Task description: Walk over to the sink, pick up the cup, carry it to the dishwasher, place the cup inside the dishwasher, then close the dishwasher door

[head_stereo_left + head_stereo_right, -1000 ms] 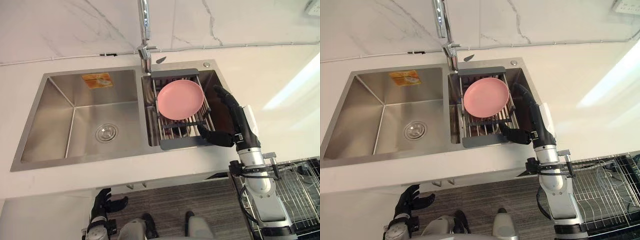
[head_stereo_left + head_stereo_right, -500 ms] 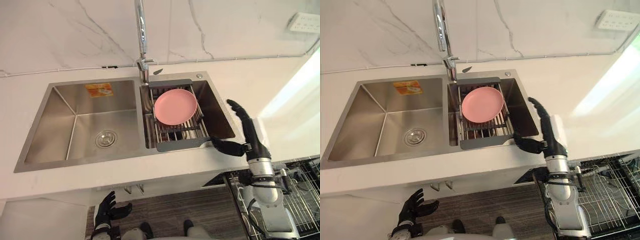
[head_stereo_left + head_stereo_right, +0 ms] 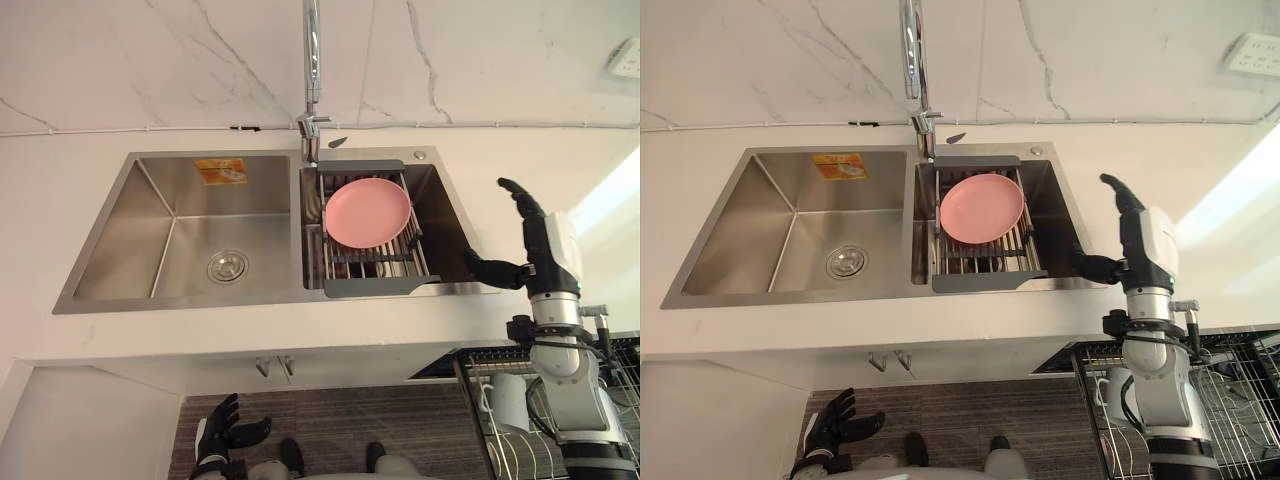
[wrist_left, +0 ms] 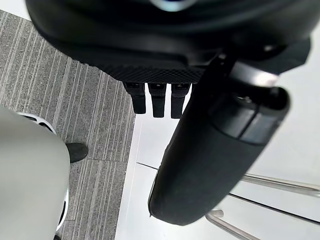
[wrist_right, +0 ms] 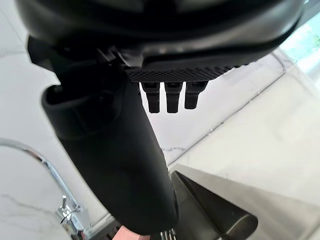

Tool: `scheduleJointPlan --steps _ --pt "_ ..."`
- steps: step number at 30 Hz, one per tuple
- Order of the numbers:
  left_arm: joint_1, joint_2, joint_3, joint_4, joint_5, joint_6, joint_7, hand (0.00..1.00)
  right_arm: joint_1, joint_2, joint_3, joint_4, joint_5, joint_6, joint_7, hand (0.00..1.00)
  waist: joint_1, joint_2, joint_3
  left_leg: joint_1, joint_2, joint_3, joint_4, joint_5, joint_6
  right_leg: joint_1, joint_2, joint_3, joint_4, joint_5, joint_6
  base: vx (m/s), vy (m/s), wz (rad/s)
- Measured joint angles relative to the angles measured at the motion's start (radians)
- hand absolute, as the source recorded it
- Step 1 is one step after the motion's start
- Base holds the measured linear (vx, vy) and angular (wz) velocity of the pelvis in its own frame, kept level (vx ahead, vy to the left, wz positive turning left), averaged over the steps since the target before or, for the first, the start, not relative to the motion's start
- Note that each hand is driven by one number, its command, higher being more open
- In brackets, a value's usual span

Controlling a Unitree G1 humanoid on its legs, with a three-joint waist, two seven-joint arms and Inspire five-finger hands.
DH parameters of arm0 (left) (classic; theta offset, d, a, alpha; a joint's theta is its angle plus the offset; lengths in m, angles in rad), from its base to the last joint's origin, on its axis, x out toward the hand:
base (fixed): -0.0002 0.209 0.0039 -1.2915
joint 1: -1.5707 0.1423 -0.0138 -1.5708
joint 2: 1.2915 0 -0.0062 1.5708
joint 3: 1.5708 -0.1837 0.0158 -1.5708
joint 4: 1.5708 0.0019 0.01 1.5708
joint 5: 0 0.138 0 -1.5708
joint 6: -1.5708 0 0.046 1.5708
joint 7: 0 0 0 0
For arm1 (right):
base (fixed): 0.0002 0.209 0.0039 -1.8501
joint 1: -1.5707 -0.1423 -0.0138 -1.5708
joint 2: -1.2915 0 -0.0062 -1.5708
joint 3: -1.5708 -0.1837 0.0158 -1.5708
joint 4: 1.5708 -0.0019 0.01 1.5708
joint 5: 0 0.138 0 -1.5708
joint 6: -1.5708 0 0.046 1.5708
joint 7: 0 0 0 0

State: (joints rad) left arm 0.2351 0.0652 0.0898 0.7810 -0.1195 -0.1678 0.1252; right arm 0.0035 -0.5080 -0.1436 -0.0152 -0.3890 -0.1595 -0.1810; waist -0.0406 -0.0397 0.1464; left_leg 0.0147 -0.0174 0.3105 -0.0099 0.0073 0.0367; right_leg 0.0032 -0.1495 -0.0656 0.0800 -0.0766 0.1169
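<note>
The pink plate lies over the drain rack in the sink basin, just off the right hand's thumb tip. What sits under the plate between the bars I cannot make out. The tap runs out past the top edge, well beyond those fingertips. Below the wrist, a pale rounded thing stands in the wire basket. The forearm covers part of it, so I cannot tell what it is, and the basket is cut by the picture's edges. In the right wrist view the thumb covers most of the basin. The left hand hangs well above the floor, its arm cut off at the bottom edge.
</note>
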Motion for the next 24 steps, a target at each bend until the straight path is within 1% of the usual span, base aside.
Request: scheduleJointPlan --steps 4,7,12,14,18,24 --pt "-0.005 0.000 0.000 0.004 0.000 -0.001 -0.001 0.90 -0.049 -0.052 0.075 0.046 -0.001 -0.004 0.028 0.90 0.001 0.015 0.012 -0.007 -0.001 -0.003 0.000 0.002 0.001 -0.007 -0.001 -0.003 0.001 0.000 0.000 0.00 0.002 0.01" --pt "-0.014 -0.001 0.000 0.012 0.000 -0.003 -0.001 0.90 -0.089 -0.068 0.094 0.078 -0.006 -0.005 0.032 0.90 0.004 0.025 0.022 -0.017 -0.001 -0.008 0.002 0.002 0.001 -0.012 -0.001 -0.012 0.001 0.000 0.000 0.01 0.001 0.06" --pt "-0.027 -0.002 0.000 0.012 0.000 -0.005 -0.001 0.90 -0.176 -0.110 0.119 0.099 -0.040 -0.005 0.031 0.90 0.006 0.024 0.049 -0.030 0.001 -0.011 0.010 0.002 0.002 -0.021 -0.002 -0.016 0.006 0.000 -0.001 0.00 0.000 0.01" --pt "-0.029 -0.002 0.000 0.012 0.000 -0.008 -0.001 0.90 -0.203 -0.120 0.133 0.116 -0.055 -0.005 0.030 0.90 0.007 0.023 0.051 -0.037 0.001 -0.015 0.012 0.002 0.002 -0.025 -0.002 -0.021 0.007 0.001 -0.001 0.02 0.001 0.08" --pt "-0.049 -0.003 0.000 0.012 0.000 -0.011 0.000 0.90 -0.253 -0.121 0.154 0.151 -0.109 -0.003 0.028 0.90 0.024 0.022 0.078 -0.043 0.003 -0.022 0.021 0.001 0.002 -0.025 -0.005 -0.029 0.011 0.001 -0.002 0.01 0.003 0.04" --pt "-0.065 -0.004 0.000 0.012 -0.001 -0.011 0.000 0.90 -0.311 -0.120 0.162 0.154 -0.127 -0.002 0.024 0.90 0.027 0.020 0.105 -0.067 0.006 -0.030 0.041 -0.005 0.004 -0.044 -0.007 -0.038 0.031 0.001 -0.002 0.00 0.006 0.05"
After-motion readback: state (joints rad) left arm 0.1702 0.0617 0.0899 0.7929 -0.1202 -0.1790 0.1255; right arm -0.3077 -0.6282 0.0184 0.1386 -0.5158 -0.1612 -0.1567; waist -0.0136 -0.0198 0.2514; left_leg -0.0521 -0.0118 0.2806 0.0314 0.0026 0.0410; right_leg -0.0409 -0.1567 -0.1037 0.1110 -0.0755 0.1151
